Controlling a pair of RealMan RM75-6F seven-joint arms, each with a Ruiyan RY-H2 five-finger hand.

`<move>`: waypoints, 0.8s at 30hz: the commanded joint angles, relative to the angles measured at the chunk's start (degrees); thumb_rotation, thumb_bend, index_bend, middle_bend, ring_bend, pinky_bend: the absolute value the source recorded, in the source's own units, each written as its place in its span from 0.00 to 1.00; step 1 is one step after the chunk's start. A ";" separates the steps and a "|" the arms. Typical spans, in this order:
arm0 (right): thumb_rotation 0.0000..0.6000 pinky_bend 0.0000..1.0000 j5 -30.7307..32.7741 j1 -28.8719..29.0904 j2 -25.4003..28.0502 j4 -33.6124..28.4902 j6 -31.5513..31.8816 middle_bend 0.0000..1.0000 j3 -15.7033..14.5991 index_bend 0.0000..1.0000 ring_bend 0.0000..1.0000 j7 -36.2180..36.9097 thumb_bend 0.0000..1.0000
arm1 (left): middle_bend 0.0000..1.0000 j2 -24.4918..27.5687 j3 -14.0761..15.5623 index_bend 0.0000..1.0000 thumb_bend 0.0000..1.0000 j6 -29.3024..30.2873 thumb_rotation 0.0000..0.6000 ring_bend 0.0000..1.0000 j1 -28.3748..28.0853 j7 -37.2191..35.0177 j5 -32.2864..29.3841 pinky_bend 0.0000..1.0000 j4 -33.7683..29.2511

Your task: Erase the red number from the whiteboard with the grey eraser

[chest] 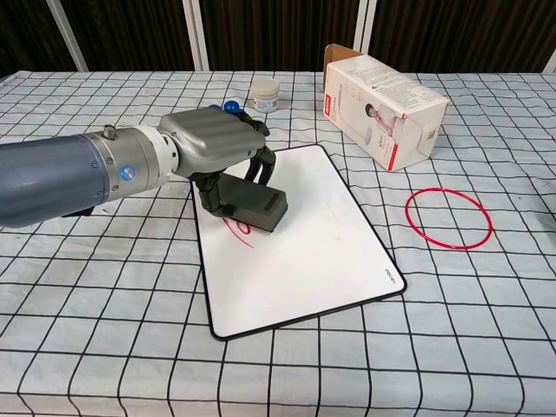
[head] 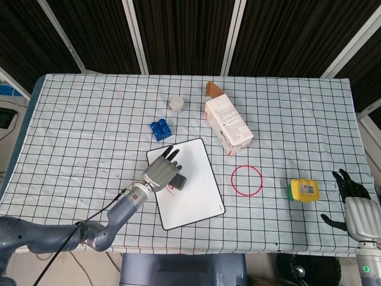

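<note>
The whiteboard lies on the checked tablecloth, tilted a little. My left hand grips the grey eraser and presses it on the board's upper left part. The eraser covers only the top of the red number; a red streak and part of the 0 show below its near edge. My right hand hangs at the table's right edge, holding nothing, fingers apart, in the head view only.
A blue brick sits just behind the board. A white jar and a white-and-red carton lie further back. A red ring and a yellow-green block lie to the right.
</note>
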 commanded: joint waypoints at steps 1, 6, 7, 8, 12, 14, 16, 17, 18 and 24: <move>1.00 0.18 0.03 -0.01 0.02 0.00 0.02 0.05 0.02 0.06 0.17 0.05 0.03 | 0.45 -0.01 0.28 0.41 0.26 -0.12 1.00 0.00 0.03 -0.33 0.11 0.00 -0.12; 1.00 0.18 0.01 0.00 0.07 -0.03 0.02 0.05 0.05 0.06 0.17 0.12 0.03 | 0.45 0.45 1.29 0.41 0.26 -0.82 1.00 0.00 -0.03 -0.04 -0.23 0.00 -1.01; 1.00 0.18 0.00 0.03 0.09 -0.03 0.02 0.05 0.07 0.06 0.16 0.11 0.03 | 0.45 0.63 1.46 0.41 0.26 -0.84 1.00 0.00 -0.02 0.00 -0.22 0.00 -1.37; 1.00 0.18 -0.01 0.04 0.11 -0.05 0.00 0.05 0.08 0.06 0.17 0.12 0.03 | 0.45 0.84 1.64 0.41 0.26 -0.76 1.00 0.00 0.05 -0.07 -0.06 0.00 -1.86; 1.00 0.18 -0.04 0.01 0.10 -0.04 0.05 0.05 0.05 0.06 0.16 0.13 0.03 | 0.45 1.93 2.22 0.41 0.26 -0.30 1.00 0.00 0.54 -0.69 0.49 0.00 -3.85; 1.00 0.18 -0.08 0.01 0.08 -0.02 0.05 0.05 0.03 0.06 0.16 0.13 0.03 | 0.45 2.49 2.61 0.41 0.26 -0.07 1.00 0.00 0.69 -0.53 0.55 0.00 -4.68; 1.00 0.18 -0.14 0.01 0.07 0.00 0.07 0.05 0.01 0.06 0.17 0.10 0.03 | 0.45 2.95 3.04 0.41 0.26 0.04 1.00 0.00 0.79 -0.21 0.34 0.00 -5.58; 1.00 0.18 -0.16 0.00 0.05 0.02 0.07 0.05 -0.02 0.06 0.17 0.09 0.03 | 0.45 3.13 3.23 0.41 0.26 0.05 1.00 0.00 0.84 -0.12 0.21 0.00 -6.05; 1.00 0.18 -0.17 -0.01 0.03 0.03 0.08 0.05 -0.03 0.06 0.17 0.08 0.03 | 0.45 3.29 3.43 0.41 0.26 0.01 1.00 0.00 0.87 -0.06 0.07 0.00 -6.54; 1.00 0.18 -0.21 -0.06 -0.04 0.09 0.21 0.05 -0.04 0.05 0.17 0.09 0.03 | 0.45 3.61 4.35 0.41 0.26 0.01 1.00 0.00 0.68 0.52 0.54 0.00 -8.87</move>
